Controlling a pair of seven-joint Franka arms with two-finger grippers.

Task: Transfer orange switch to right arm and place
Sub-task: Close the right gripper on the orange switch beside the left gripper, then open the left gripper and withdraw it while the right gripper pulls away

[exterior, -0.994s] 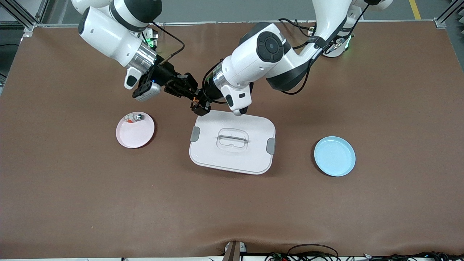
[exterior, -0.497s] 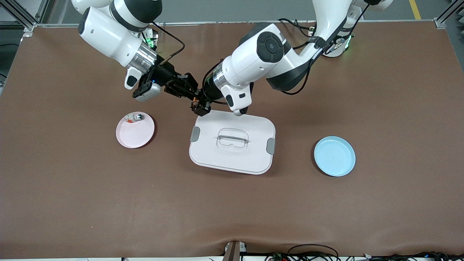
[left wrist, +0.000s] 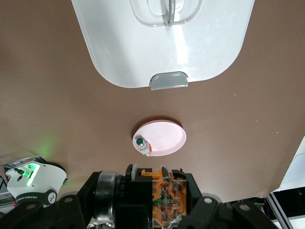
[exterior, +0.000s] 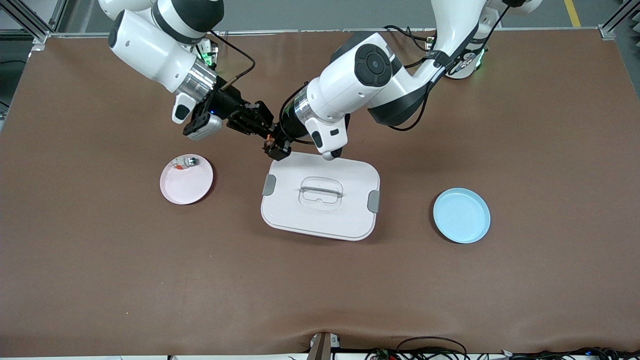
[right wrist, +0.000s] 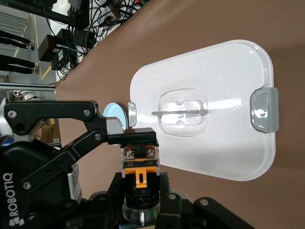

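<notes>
Nothing has shifted: you see the orange switch (exterior: 270,141) upper centre of frame, above the counter (exterior: 100,250), pinched by both left end effector (exterior: 276,146) and right end effector (exterior: 265,131).

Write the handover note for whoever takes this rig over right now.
Left pincer and right pincer meet in the air above the table, just off the corner of the white lidded plastic box. Both look shut on the small black-and-orange switch.
Done: switch lifted and brought to the right arm.
Left: left pincer lets go, right arm places the switch.
The pink plate holds a small white-and-teal part; the blue plate holds nothing.
</notes>
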